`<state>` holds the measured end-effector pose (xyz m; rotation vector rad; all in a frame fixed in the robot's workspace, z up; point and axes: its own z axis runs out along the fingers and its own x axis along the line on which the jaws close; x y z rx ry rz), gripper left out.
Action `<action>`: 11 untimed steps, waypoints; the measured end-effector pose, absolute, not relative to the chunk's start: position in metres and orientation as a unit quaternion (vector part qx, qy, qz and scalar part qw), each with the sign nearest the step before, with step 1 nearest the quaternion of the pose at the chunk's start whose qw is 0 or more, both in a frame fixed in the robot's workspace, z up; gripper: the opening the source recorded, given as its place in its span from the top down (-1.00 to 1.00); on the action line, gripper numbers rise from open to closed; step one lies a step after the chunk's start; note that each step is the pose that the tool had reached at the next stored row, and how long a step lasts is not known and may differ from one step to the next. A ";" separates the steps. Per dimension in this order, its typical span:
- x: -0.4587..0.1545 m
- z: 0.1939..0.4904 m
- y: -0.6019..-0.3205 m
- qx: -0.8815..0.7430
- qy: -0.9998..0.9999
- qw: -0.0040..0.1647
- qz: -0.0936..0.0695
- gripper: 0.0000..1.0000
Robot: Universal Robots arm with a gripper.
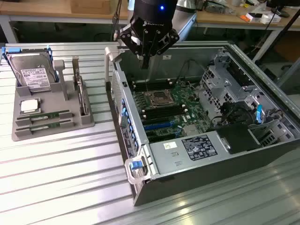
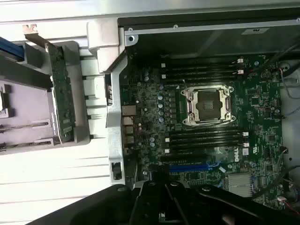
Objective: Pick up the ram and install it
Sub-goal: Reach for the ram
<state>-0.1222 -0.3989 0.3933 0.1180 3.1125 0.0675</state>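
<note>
The gripper [image 1: 145, 62] is held above the open case [image 1: 187, 183], over the motherboard [image 1: 192, 115]. Its fingers are pressed together and nothing is gripped. The ram [image 2: 61, 89] is stood on edge in the grey tray [image 1: 28, 133], well apart from the gripper.

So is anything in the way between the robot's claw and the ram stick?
Yes, the metal side wall stands between them. The shut gripper hangs over the open case; the ram stands in the gray tray outside it. Nothing covers the ram from above.
</note>
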 end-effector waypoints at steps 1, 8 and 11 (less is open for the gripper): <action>-0.141 0.393 -0.399 0.038 0.999 0.013 0.022 0.79; -0.151 0.393 -0.399 0.038 0.999 0.013 0.022 0.79; -0.155 0.393 -0.399 0.038 0.999 0.013 0.022 0.79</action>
